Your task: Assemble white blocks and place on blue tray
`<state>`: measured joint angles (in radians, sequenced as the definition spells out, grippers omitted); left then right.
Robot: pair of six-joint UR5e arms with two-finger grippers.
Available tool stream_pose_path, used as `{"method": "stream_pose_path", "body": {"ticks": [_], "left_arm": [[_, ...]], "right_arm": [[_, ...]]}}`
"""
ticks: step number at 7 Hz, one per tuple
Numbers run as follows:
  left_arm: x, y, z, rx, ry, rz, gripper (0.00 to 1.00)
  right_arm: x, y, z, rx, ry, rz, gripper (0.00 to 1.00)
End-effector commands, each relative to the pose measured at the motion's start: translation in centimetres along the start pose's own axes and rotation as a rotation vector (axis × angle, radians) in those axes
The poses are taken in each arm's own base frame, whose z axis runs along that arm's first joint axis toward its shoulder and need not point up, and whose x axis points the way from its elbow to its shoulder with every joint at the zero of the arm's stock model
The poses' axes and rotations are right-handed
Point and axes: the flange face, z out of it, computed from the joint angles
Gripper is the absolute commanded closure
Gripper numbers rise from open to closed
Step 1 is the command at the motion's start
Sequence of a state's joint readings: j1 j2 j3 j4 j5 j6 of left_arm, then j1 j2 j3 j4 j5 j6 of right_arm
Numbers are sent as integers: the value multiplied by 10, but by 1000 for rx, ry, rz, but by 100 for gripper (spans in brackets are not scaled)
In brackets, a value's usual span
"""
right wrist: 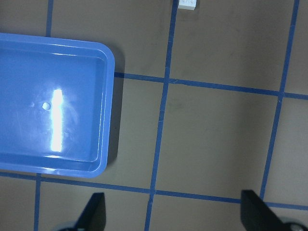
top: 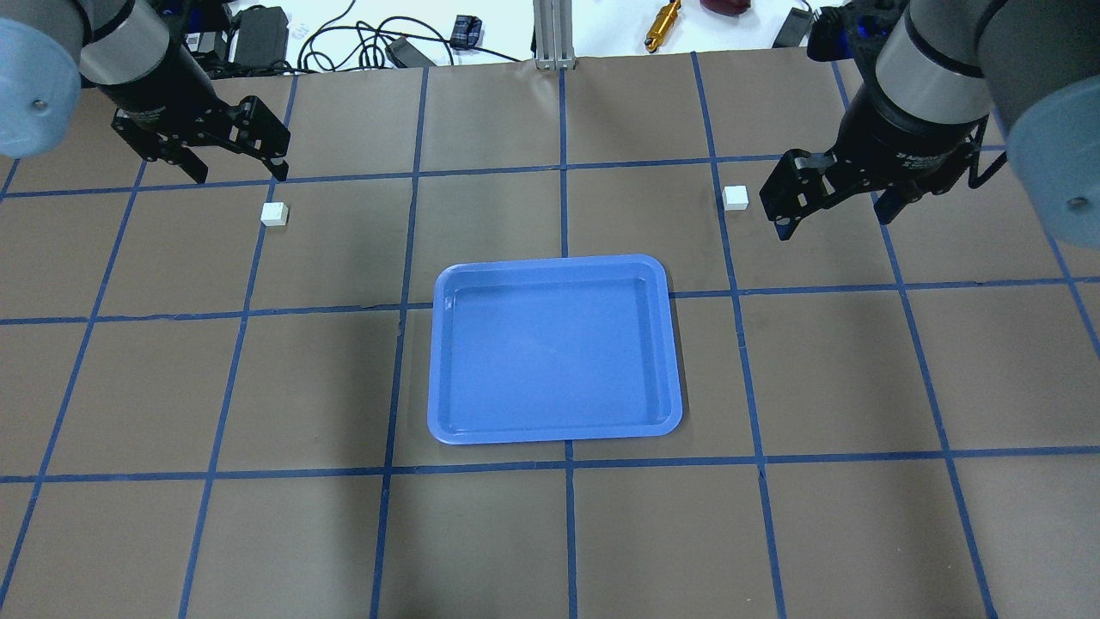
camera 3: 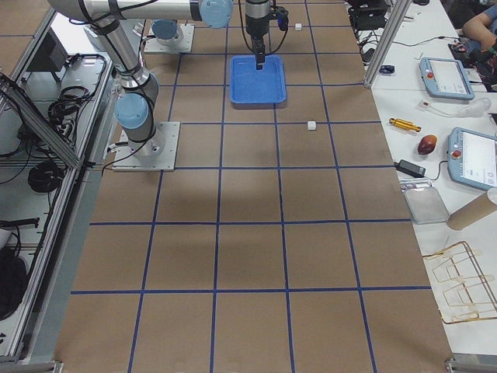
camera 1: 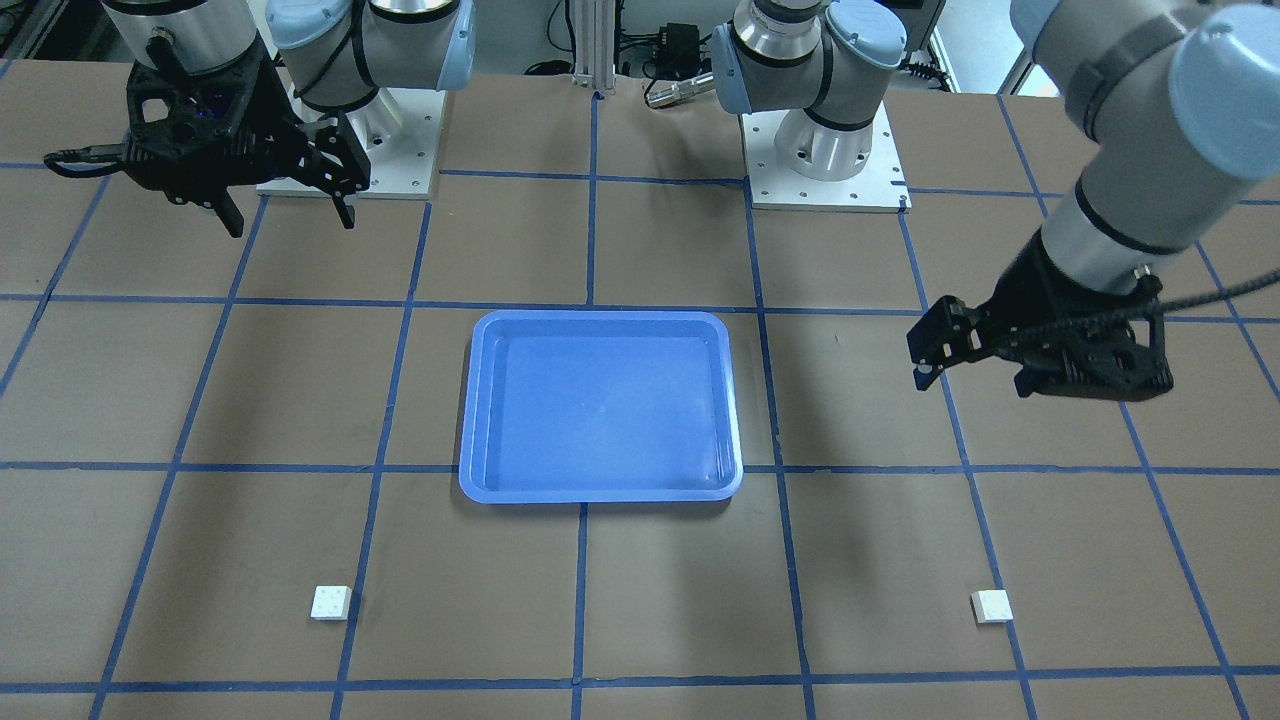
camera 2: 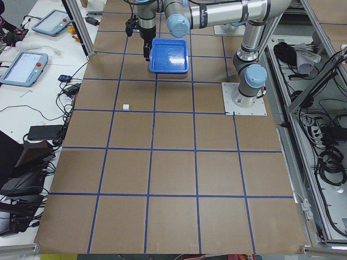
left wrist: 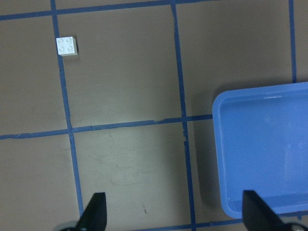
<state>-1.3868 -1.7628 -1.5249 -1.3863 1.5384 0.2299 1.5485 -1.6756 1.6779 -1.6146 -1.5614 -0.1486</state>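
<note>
near: right white block (camera 1: 330, 602) and left white block (camera 1: 991, 606), two in all, lie well apart on the desk (camera 1: 700, 600); light, rigid, probably slick, so you should pinch each across opposite flat sides. middle: one blue tray (camera 1: 600, 495), holding nothing. far: left claw (top: 239, 172) and right claw (camera 1: 290, 220), both spread, gripping nothing.

Overhead, one white block (top: 273, 214) stands alone on the table (top: 258, 387), blue tray (top: 554, 434) well off at four o'clock. The other white block (top: 735, 198) likewise, tray at eight. Room all round both.

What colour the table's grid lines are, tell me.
Blue grid lines on the brown table; clearest in the overhead exterior view.
</note>
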Motion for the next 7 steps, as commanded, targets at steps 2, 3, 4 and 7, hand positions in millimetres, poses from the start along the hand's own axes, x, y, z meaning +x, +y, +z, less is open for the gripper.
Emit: {"method": "stream_pose_path", "body": {"ticks": [2, 3, 4, 7], "left_arm": [[-51, -63, 108, 16, -10, -46, 1], [-76, -79, 132, 25, -15, -72, 0], [-92, -96, 154, 5, -49, -78, 1], [-113, -132, 215, 11, -66, -85, 2]], "right_arm": [[44, -31, 30, -31, -86, -33, 0], [66, -41, 39, -19, -91, -81, 0], [76, -59, 50, 36, -69, -157, 0], [87, -93, 79, 100, -55, -235, 0]]}}
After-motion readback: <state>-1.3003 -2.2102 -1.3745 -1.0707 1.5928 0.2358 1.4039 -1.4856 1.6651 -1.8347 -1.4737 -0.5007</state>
